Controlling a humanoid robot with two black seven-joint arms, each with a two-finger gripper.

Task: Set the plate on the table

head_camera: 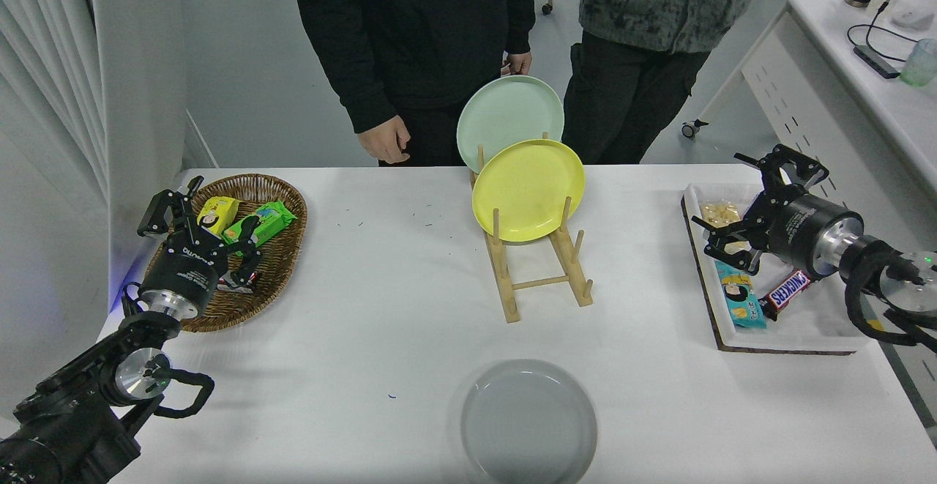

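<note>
The grey plate [528,420] lies flat on the white table [381,308] at six o'clock; the right gripper [748,204], fingers spread, hovers over the tray [794,332] at three o'clock.

Plate [528,421] flat on table [381,308] at bottom centre, rack [538,272] with two upright plates [528,190] behind it mid-frame, basket [274,264] at left, tray [794,326] at right.

A wooden rack [540,264] holds a yellow plate [528,190] and mint-green plate [510,116], between a wicker snack basket [274,264] far left and a white snack tray [798,323] right.
</note>
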